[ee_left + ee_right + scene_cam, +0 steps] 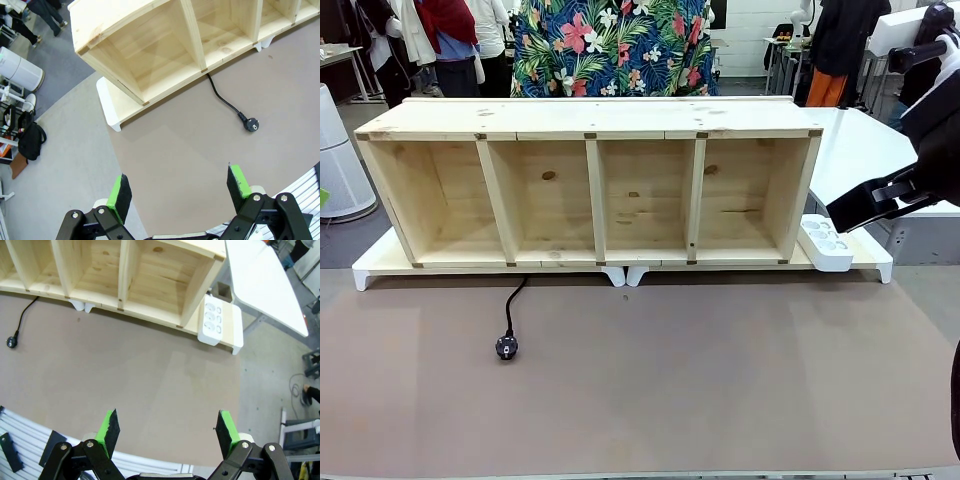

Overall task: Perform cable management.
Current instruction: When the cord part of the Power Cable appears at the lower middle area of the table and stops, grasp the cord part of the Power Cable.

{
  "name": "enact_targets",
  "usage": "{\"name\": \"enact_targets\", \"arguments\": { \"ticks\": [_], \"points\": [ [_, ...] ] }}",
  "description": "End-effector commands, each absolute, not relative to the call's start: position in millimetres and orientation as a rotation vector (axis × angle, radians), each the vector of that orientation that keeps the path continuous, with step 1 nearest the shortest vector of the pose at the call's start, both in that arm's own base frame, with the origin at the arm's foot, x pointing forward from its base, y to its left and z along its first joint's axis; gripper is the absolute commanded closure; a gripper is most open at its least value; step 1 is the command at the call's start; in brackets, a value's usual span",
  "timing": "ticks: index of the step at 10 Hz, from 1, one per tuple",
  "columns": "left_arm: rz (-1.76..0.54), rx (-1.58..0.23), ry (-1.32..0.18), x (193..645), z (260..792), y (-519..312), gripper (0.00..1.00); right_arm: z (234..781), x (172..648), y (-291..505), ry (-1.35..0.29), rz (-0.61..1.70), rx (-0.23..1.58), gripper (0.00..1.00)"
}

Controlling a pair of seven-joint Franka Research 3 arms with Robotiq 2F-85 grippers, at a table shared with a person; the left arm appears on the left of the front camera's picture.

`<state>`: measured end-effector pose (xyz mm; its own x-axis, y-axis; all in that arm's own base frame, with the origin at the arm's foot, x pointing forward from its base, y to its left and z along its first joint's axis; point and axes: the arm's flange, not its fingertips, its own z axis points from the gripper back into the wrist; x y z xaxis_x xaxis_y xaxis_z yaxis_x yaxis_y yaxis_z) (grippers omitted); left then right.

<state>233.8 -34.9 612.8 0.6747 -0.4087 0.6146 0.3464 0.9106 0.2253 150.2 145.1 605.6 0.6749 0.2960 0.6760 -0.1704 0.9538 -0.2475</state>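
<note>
Where the cable lies: the cable (513,305) comes out from under the front edge of the wooden shelf (590,118), below the divider between the first and second compartments from the robot's left, and runs in a slight curve towards the near edge of the tabletop (700,390).
Plug: the small black plug (507,347) lies flat on the brown tabletop, left of the middle, apart from the shelf and from both pincers.
Cable from the wrists: the left wrist view shows the cable (225,100) bending from the shelf's foot to the plug (251,124); the right wrist view shows it (25,315) thin and far off at the picture's left.
Left gripper (180,187): jaws spread wide, green pads (120,192) well apart, nothing between them; it hangs above bare tabletop near the left edge.
Right gripper (167,426): jaws fully apart, holding nothing, above bare tabletop towards the near right.
Shelf: four open compartments facing the robot, along the far edge, resting on a low wooden base with white feet (365,272).
Power strip (825,243): white, multi-socket, on the base just beside the shelf's right wall, towards the far right corner.
Person (615,45): stands behind the shelf in a floral garment.
</note>
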Motion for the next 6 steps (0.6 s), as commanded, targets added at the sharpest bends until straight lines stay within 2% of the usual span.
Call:
{"name": "enact_targets", "arguments": {
  "ticks": [1,6],
  "points": [
    [-0.42,0.091,-0.718,233.7,613.6,-33.3,0.0,605.6,149.9,145.1,-0.788,0.272,-0.171,0.0],
    [-0.42,0.091,-0.718,233.7,613.6,-33.3,0.0,605.6,149.9,145.1,-0.788,0.272,-0.171,0.0]
  ]
}}
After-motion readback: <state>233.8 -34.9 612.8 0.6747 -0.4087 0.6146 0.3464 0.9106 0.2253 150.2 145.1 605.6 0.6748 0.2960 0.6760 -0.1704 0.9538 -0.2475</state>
